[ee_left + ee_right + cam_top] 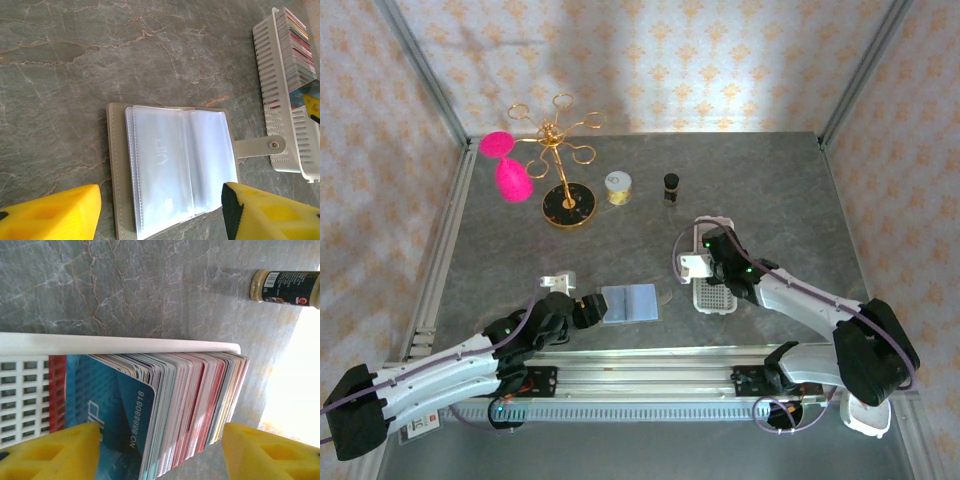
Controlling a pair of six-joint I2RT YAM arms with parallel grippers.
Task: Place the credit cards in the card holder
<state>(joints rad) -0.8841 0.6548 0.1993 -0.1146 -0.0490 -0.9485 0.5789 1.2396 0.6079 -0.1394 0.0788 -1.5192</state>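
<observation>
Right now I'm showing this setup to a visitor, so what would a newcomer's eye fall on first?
Probably the bright pink shapes hanging on the gold stand at the table's far left. Next come the card holder, lying open on the table in front of the open left pincer, and the white tray packed with upright credit cards under the open right pincer.

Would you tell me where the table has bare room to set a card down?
Bare: the wide centre between the holder and the stand, jar and bottle; also the far-right strip. Crowded: the narrow gap between holder and tray.
</observation>
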